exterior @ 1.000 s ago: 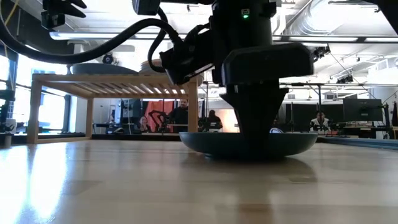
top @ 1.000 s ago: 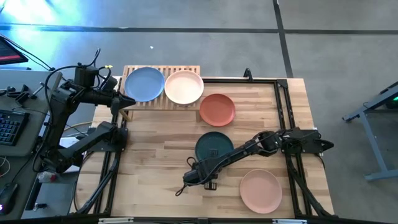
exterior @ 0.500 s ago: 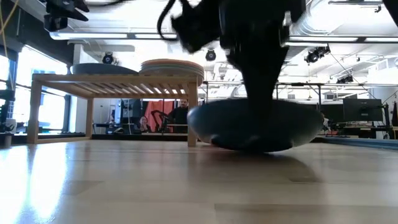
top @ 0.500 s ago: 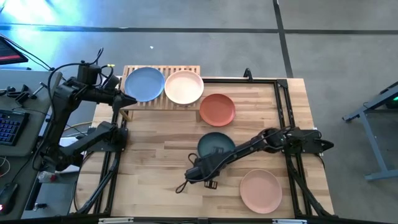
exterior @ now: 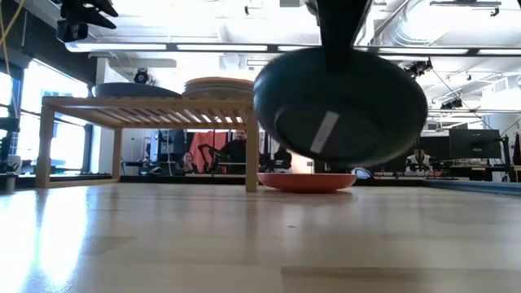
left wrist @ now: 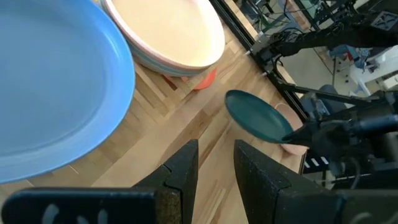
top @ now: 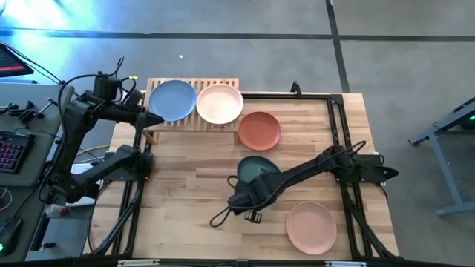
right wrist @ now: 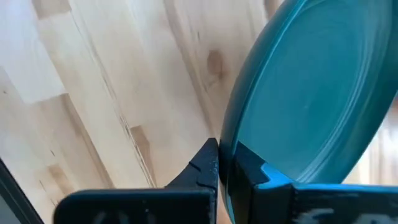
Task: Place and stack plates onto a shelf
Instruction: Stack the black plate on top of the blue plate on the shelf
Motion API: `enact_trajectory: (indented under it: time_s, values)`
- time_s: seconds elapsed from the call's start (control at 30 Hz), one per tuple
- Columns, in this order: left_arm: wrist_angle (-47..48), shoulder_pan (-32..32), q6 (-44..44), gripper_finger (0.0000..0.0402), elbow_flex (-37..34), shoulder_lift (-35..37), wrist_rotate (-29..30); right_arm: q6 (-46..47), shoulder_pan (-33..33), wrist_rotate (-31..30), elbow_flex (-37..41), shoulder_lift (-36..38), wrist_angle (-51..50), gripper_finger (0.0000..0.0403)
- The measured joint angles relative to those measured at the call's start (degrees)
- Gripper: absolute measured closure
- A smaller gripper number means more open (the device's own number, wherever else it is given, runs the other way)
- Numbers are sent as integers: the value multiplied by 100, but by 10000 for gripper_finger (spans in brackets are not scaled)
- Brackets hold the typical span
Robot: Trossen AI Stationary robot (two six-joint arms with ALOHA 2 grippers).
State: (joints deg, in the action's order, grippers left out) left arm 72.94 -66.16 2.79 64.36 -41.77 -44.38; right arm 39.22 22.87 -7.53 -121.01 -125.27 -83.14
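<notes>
My right gripper is shut on a dark teal plate, which hangs over the middle of the table and shows its underside in the low view. A terracotta plate lies flat on the table behind it, and a peach plate lies near the front right. On the shelf at the back left rest a light blue plate and a cream-topped stack of plates. My left gripper waits open beside the shelf's left end, above the blue plate's edge. My right gripper pinches the teal plate's rim between its two fingers, one on the hollow face and one on the underside. The fingers come from above, pointing down, at the plate's near-left edge. The plate hangs steeply tilted below them, lifted clear of the table.
Black frame rails run along the table's right and back sides. A loose cable loop trails from the right arm near the front. Bare wood lies between the shelf and the teal plate. People sit in the room behind.
My right gripper has risen with the teal plate. The plate lay flat on the table, then tipped up with one side still down, and now hangs tilted and clear of the wood, uncovering the terracotta plate behind it in the low view.
</notes>
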Motion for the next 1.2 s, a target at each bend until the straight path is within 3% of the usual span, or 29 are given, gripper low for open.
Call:
enact_trajectory:
  time_s: [0.37,0.77,1.2]
  values:
    - [-571,116,181,312,-2,-87,-161,81,-119,-419,-3,709,-462,403]
    - [-2397,1025,1729,312,-2,-197,-177,-680,-479,-885,-7,1366,-690,403]
    - [-4911,2013,3824,312,-2,-627,-206,-2527,-954,-1333,-7,1756,-688,403]
